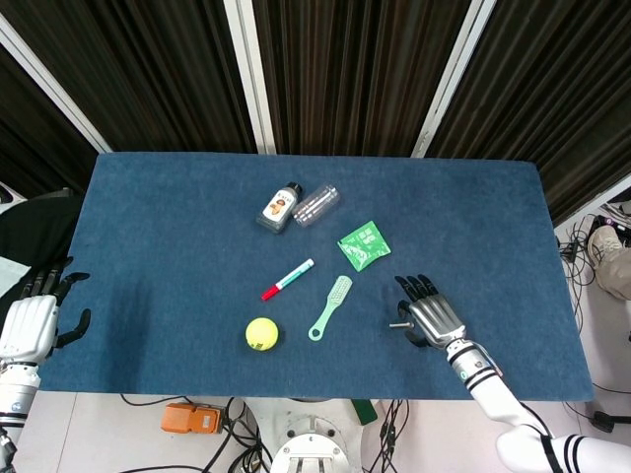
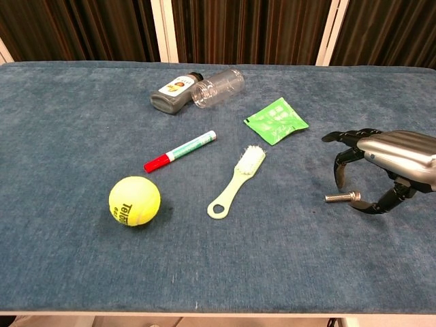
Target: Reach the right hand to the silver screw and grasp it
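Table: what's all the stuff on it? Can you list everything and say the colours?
Table: one, blue cloth.
Brown bottle: one, dark with a label, lying at the far middle.
Clear bottle: one, see-through, lying touching the brown bottle.
Packet: one, green, right of middle.
Marker: one, white and green with a red cap, middle.
Brush: one, pale green, middle.
Ball: one, yellow, near left.
Screw: one, silver, near right.
Right hand: silver and black, fingers arched over the screw's head end.
Left hand: white and black, at the table's left edge.

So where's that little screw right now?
The screw lies on the blue table's right side in the chest view, right of the brush, between the right hand's fingers.
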Robot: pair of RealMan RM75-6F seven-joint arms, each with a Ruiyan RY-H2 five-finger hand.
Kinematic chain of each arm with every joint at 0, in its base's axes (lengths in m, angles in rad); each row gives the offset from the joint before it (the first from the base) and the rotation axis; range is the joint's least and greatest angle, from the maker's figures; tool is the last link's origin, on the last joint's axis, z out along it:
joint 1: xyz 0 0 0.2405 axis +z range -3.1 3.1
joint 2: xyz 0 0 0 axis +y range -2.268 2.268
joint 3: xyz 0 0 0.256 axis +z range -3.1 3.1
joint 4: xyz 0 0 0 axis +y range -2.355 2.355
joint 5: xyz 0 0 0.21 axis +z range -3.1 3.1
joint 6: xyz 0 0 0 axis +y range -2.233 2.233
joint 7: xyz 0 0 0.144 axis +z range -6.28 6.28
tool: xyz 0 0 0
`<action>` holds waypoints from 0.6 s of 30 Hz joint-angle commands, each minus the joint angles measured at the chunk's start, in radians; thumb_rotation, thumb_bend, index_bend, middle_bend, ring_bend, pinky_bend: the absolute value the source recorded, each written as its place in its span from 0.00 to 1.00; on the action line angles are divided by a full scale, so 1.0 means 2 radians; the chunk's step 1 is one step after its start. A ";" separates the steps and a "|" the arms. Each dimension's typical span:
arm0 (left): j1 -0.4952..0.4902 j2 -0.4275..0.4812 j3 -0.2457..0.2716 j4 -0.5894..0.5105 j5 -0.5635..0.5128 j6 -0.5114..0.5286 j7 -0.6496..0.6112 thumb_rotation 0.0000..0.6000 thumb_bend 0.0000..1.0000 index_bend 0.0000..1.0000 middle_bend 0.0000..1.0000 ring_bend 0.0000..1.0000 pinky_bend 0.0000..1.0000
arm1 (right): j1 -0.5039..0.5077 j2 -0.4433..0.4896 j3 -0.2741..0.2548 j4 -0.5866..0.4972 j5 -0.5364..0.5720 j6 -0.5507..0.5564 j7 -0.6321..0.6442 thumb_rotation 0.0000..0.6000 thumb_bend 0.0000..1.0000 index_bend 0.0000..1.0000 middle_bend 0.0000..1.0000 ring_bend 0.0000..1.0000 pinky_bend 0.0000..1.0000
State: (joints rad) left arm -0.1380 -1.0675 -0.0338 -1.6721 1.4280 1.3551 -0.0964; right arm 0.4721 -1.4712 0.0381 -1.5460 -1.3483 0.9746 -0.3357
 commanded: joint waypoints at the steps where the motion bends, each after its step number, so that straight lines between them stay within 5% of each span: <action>1: 0.000 0.000 0.000 0.000 -0.001 0.000 0.000 1.00 0.45 0.23 0.05 0.04 0.12 | 0.002 -0.002 0.000 0.001 0.002 -0.001 -0.001 1.00 0.50 0.53 0.06 0.08 0.05; 18: 0.000 0.002 -0.001 0.000 -0.002 -0.001 -0.003 1.00 0.45 0.23 0.05 0.04 0.12 | 0.011 -0.011 -0.004 0.011 0.014 -0.006 -0.008 1.00 0.51 0.57 0.06 0.09 0.05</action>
State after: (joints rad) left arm -0.1380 -1.0636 -0.0350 -1.6726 1.4238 1.3528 -0.1026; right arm 0.4936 -1.4921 0.0296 -1.5243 -1.3203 0.9628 -0.3528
